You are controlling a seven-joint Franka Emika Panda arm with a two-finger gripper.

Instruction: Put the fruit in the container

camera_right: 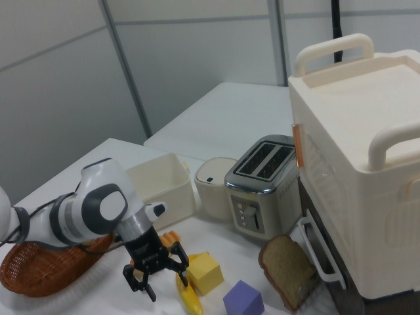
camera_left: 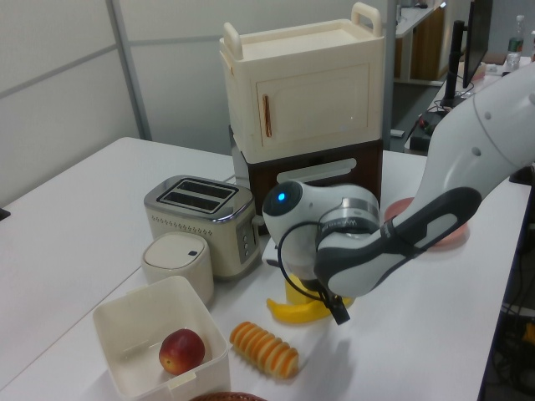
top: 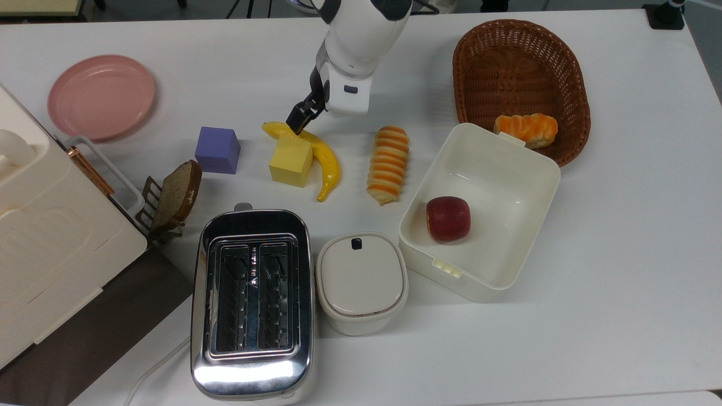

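Note:
The fruit, a long yellow banana [top: 322, 159], lies on the white table against a yellow cube [top: 290, 160]. My gripper [top: 298, 119] hangs over the banana's far end, tilted. In the right view my gripper [camera_right: 156, 272] is open, its fingers spread just left of the banana [camera_right: 189, 296], with nothing between them. The left view shows the banana [camera_left: 294, 312] partly hidden behind my arm. The container [top: 496, 169], a cream-white tub, stands at the top view's right with a dark-red apple [top: 448, 220] inside.
A striped bread roll [top: 388, 163] lies between banana and tub. A wicker basket [top: 522, 73] holding bread sits behind the tub. Purple cube [top: 217, 149], pink plate [top: 101, 96], toaster [top: 252, 299], lidded pot [top: 361, 282] and bread slice [top: 177, 194] surround the spot.

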